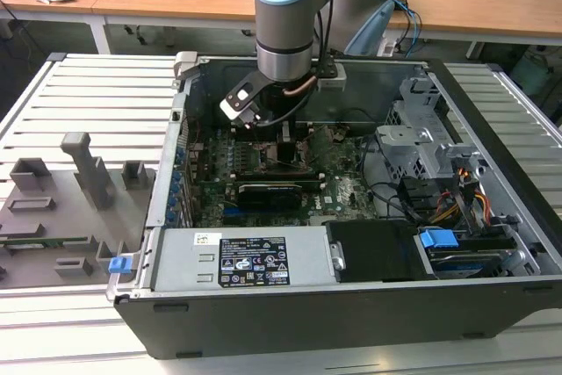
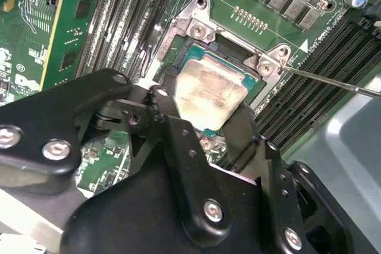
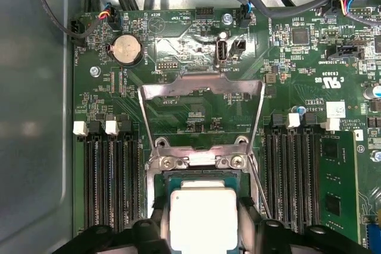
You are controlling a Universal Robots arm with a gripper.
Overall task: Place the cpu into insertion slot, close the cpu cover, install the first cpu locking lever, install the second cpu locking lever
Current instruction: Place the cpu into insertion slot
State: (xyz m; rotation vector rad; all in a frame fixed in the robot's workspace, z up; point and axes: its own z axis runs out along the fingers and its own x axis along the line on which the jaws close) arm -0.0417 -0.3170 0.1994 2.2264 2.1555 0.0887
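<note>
In the insertion slot (image 2: 209,44) sits the cpu (image 2: 211,96), unheld between my gripper's (image 3: 202,230) open fingers (image 2: 165,108). I judge it light, rigid, slick on top and delicate underneath, so the edges are the right hold. Beyond it the cpu cover (image 3: 178,89) stands tipped open above the motherboard (image 3: 297,57).

cpu (image 2: 211,90) at insertion slot (image 2: 189,49)
</note>
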